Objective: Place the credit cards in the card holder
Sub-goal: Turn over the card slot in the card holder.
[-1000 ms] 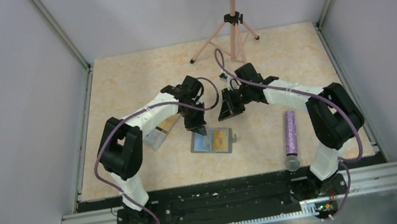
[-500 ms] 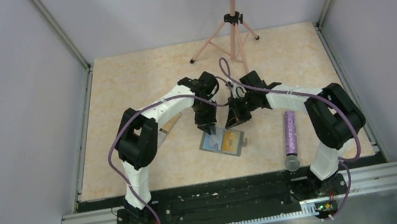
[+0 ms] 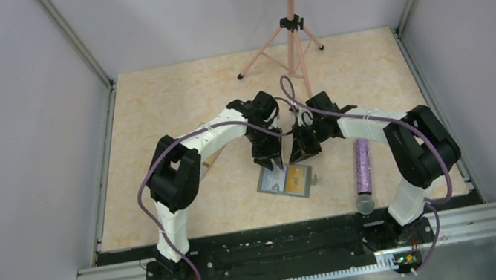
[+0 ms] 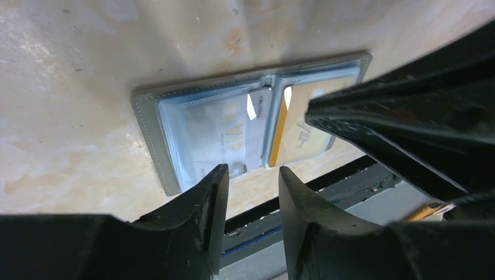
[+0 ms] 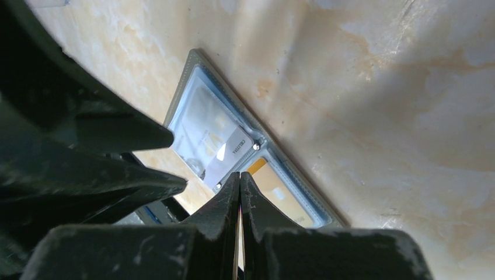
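The card holder point(image 3: 286, 179) lies open on the table point(image 3: 171, 99) beneath both grippers, a pale card point(image 4: 213, 131) and an orange card point(image 4: 295, 131) in its pockets. The left gripper point(image 4: 252, 175) hangs over its edge, jaws parted and empty; the right gripper point(image 5: 240, 178) is clenched.

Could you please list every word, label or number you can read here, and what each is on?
"VIP", faint and seemingly so, on the pale card in the card holder.
Small dark word at that card's edge: too blurred to read.
Script on the orange card: unreadable.
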### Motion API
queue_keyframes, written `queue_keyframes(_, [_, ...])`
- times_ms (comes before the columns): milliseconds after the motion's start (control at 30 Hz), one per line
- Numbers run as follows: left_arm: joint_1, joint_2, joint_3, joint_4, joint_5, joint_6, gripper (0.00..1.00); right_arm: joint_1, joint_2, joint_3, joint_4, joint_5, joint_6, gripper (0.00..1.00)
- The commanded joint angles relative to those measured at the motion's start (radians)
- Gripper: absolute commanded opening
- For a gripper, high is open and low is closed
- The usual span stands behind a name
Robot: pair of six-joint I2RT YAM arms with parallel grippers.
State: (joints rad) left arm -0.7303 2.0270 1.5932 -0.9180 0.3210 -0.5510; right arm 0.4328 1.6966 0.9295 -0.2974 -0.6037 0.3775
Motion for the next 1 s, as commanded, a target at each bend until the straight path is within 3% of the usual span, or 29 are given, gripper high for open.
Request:
queue_keyframes(0, [0.042, -0.061, -0.098, 0.090, 0.035, -0.011, 0.44, -0.005, -0.059, 0.006, -0.013, -0.023, -0.036, 0.00])
queue_keyframes(300, [0.178, -0.169, -0.364, 0.359, 0.201, -0.076, 0.47, 0.053, 0.014, -0.002, -0.002, -0.049, -0.043, 0.00])
queue_keyframes(700, [0.174, -0.108, -0.347, 0.382, 0.221, -0.090, 0.47, 0.131, 0.100, 0.052, -0.099, 0.071, -0.120, 0.00])
queue_keyframes(967, [0.132, -0.090, -0.300, 0.345, 0.196, -0.080, 0.42, 0.138, 0.132, 0.069, -0.065, 0.047, -0.103, 0.00])
